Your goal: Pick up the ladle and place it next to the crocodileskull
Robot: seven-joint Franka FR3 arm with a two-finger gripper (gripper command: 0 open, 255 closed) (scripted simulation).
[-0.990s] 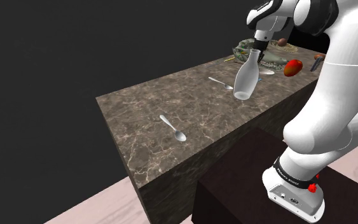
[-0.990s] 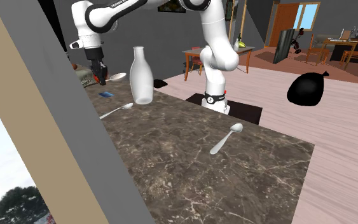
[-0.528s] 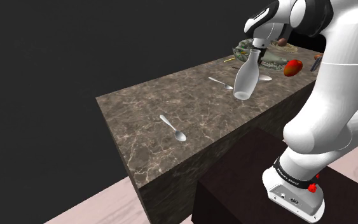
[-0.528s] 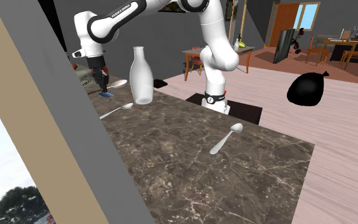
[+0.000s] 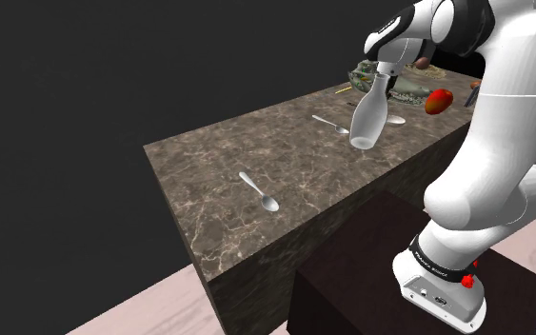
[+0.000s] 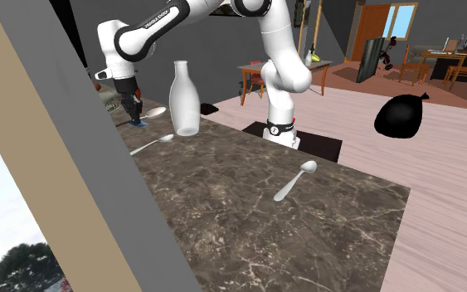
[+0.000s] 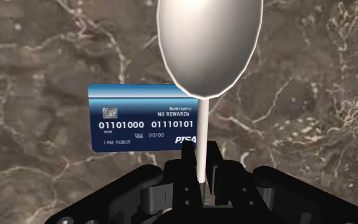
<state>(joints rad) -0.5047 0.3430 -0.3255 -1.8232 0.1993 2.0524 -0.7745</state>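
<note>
My black gripper [image 7: 199,172] is shut on the thin handle of a pale, glossy ladle [image 7: 209,44], whose bowl sticks out ahead of the fingers just above the marble counter [image 7: 50,51]. In the second exterior view the gripper [image 6: 131,111] hangs low over the counter's far end, the ladle's bowl [image 6: 155,110] pointing towards the bottle. The greenish crocodile skull [image 6: 107,100] lies right behind the gripper, half hidden by a foreground beam. In the shoulder view the gripper [image 5: 387,68] sits behind the bottle's neck, close to the skull [image 5: 392,84], with the ladle's bowl [image 5: 396,120] near the counter.
A blue bank card [image 7: 142,118] lies on the counter under the ladle. A tall clear bottle [image 6: 184,99] stands close to the gripper. Two spoons [image 5: 259,190] [image 5: 330,124] lie on the counter [image 5: 218,162]. A red object [image 5: 438,101] rests near the skull.
The gripper has come down towards the counter beside the skull, carrying the ladle; the bowl now sits lower, just above the blue card.
</note>
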